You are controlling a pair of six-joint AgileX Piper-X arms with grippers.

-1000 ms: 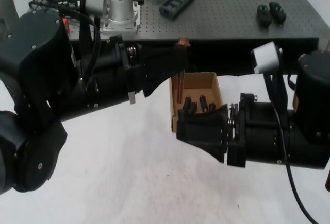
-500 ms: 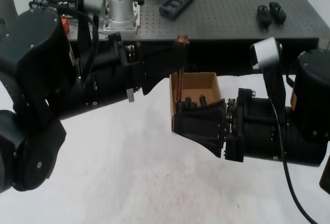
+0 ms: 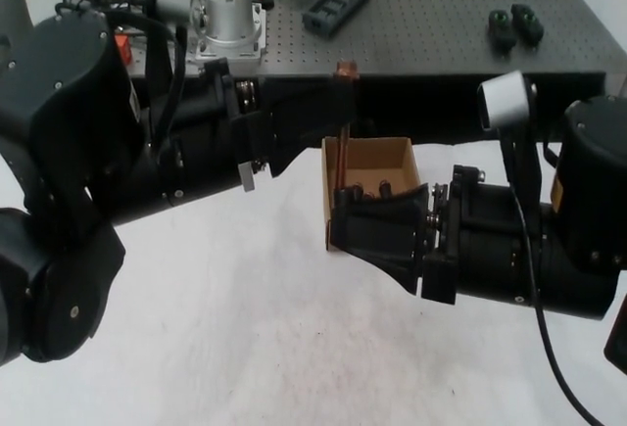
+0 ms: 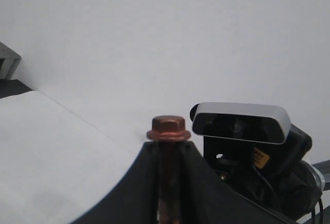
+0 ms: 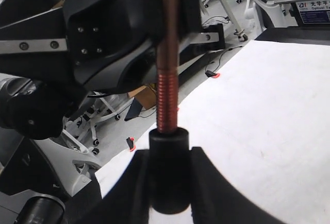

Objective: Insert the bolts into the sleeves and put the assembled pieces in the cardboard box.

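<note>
While the L gripper (image 4: 167, 154) clamps the copper bolt (image 4: 168, 129) head-up by the cardboard box's (image 3: 380, 159) left wall, the R gripper (image 5: 169, 165) pinches the black sleeve (image 5: 169, 142) beneath it. Threaded tip sits at sleeve's mouth; dark pcs (image 3: 383, 189) lie in the box.

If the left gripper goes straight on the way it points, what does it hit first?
Probably the right arm's wrist camera, which sits ahead, beyond the left gripper and its bolt. The gap between them is hard to judge.
</note>
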